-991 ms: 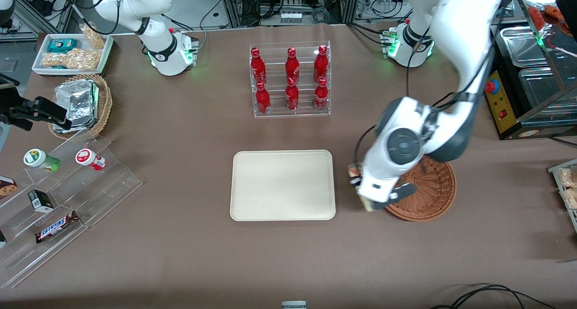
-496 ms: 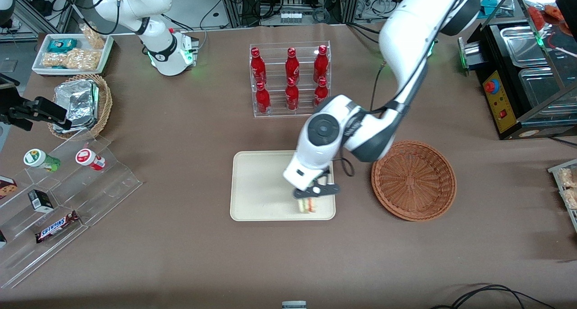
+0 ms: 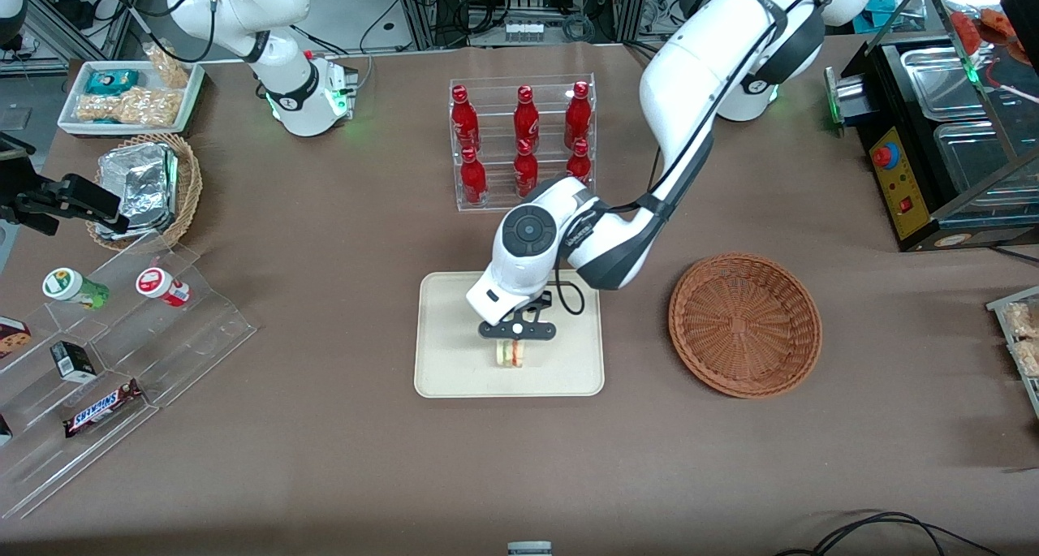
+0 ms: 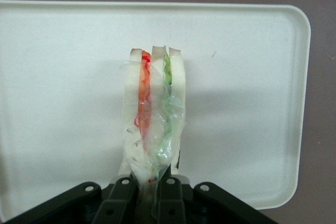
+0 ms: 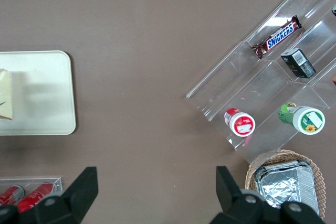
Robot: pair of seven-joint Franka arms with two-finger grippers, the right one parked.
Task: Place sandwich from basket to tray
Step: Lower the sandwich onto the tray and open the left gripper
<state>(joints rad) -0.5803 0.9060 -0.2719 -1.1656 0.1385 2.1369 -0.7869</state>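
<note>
- Since the earlier frames the gripper (image 3: 513, 346) had carried the sandwich (image 3: 511, 353) out of the basket (image 3: 744, 325) and further in over the tray (image 3: 454, 361), from the tray's 4 o'clock corner toward its middle.
- The sandwich was over the tray's nearer-to-camera half, about 6 o'clock from the tray centre in the front view. Whether it touched the tray surface could not be told.
- The gripper was pinching the sandwich (image 4: 153, 114): the fingers (image 4: 122, 195) pressed the two outer bread faces, so the wedge hung edge-on with its filling layers showing between the slices.
- Judgement: gripping the flat bread faces gave the widest contact and kept the clear wrap from slipping; holding at one end left the rest of the wedge free to meet the tray (image 4: 252, 77) first.
- The basket lay empty at 3 o'clock from the tray, just beside it and apart from it.
- The bottle rack (image 3: 523, 142) stood at 12 o'clock from the tray, apart from the gripper's position.
- Judgement: the transfer step was nearly complete; lowering and release remained. A wedge set on its narrow edge could tip over when released.
</note>
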